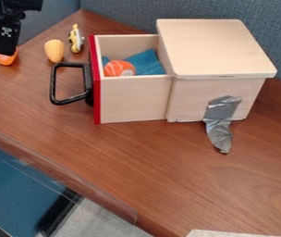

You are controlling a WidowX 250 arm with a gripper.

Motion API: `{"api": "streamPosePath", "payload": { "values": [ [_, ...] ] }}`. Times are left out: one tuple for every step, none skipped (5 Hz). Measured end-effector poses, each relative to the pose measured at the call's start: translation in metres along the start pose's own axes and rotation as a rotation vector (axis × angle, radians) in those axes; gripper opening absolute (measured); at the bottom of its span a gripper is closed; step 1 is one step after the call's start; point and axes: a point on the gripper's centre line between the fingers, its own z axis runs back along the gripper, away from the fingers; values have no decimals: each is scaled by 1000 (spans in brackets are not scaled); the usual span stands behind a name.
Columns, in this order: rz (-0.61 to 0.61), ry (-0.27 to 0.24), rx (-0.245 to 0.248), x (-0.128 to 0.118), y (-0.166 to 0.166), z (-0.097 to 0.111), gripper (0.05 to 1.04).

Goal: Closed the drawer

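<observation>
1 yellow ridged toy [54,51] near 1 yellow-white toy [76,40] | 1 orange-white ball [118,68] beside blue cloth [147,64] | 1 orange object [4,59]

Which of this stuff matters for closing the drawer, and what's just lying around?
For the job:
- open drawer
- its black handle
- wooden box
- black arm

Just lying about:
- ridged yellow toy
- small yellow toy vehicle
- blue cloth and orange striped toy, both inside the drawer
</observation>
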Motion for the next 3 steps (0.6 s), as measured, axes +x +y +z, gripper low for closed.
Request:
{"api": "streamPosePath", "payload": {
  "values": [
    [-13,7,-27,3,-1,-11,1000],
    [-28,-22,22,-8,12,-43,1000],
    [-26,-104,56,-23,9,-64,1000]
  ]
}}
